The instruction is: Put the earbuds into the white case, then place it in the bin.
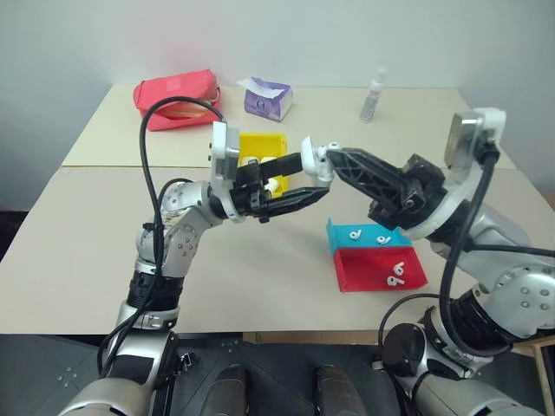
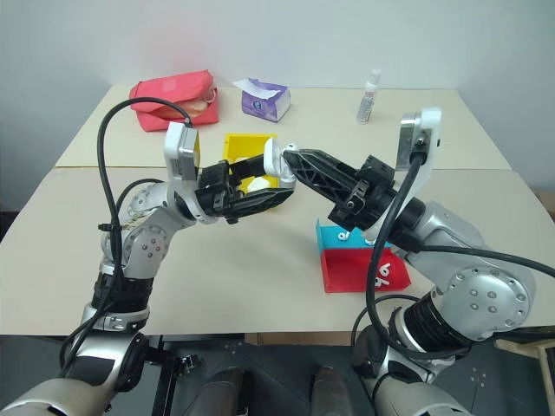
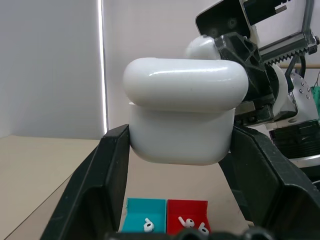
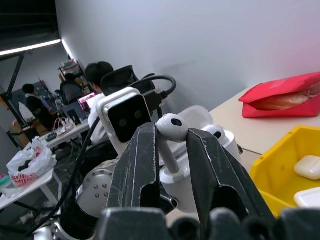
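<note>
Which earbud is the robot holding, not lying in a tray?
The earbud pinched in the right gripper, lifted beside the white case. Another earbud sits in the case, and the rest lie in the teal and red trays.

Open white case [image 3: 182, 117], earbud [image 4: 169, 135] above

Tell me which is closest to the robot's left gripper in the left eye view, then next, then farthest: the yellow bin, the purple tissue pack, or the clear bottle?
From the left gripper:
1. Yellow bin, just behind it.
2. Purple tissue pack, farther back on the table.
3. Clear bottle, far back and off to the right.
</note>
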Action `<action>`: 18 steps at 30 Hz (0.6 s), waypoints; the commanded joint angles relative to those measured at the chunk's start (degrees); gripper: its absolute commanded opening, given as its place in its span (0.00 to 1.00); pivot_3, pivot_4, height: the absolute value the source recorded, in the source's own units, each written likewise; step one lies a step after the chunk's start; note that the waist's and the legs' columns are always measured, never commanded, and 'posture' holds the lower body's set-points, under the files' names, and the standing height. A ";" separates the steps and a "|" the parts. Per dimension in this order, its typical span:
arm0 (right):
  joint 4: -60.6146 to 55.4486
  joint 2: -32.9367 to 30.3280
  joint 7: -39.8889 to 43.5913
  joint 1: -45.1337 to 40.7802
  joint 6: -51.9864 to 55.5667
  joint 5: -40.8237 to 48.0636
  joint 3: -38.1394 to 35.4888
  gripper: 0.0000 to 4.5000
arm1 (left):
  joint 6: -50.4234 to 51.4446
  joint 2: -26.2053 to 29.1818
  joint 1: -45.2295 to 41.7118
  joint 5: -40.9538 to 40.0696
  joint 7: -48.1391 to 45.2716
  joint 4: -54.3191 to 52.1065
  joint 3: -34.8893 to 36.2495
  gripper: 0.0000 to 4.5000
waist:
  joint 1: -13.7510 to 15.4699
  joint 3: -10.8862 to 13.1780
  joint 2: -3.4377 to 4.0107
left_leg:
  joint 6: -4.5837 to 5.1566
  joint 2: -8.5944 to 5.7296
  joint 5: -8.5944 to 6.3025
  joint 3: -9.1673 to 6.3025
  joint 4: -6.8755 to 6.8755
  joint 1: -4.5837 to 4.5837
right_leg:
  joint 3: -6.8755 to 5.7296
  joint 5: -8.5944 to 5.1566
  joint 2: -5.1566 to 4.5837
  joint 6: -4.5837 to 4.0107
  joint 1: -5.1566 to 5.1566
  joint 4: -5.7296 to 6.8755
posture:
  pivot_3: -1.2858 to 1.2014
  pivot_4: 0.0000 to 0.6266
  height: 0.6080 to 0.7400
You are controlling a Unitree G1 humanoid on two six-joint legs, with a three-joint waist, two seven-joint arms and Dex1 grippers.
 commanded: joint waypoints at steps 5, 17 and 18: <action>0.36 -3.73 -5.52 3.97 -7.54 5.83 5.49 0.14 | -1.09 -0.47 -2.02 -0.11 -0.62 -0.20 0.46 0.62 | -0.02 0.00 0.00 | 0.00 0.01 0.00 -0.01 0.00 0.01 | 0.00 0.00 0.00 0.00 -0.01 -0.05 | 0.52 0.24 1.00; 2.08 -10.96 -11.96 8.32 -18.18 16.12 12.72 0.14 | -1.83 -1.16 -2.14 0.81 -0.10 0.25 0.87 0.62 | 0.01 0.00 0.00 | 0.02 0.01 -0.01 0.00 0.00 0.00 | 0.00 0.00 0.00 0.00 0.00 -0.15 | 0.52 0.24 1.00; 2.21 -11.66 -12.28 8.68 -18.89 16.78 13.39 0.14 | -1.86 -1.30 -2.14 0.84 0.04 0.21 0.87 0.62 | 0.01 0.00 0.00 | 0.02 0.01 -0.01 0.00 0.00 0.00 | 0.01 0.00 0.00 0.00 -0.01 -0.16 | 0.52 0.24 1.00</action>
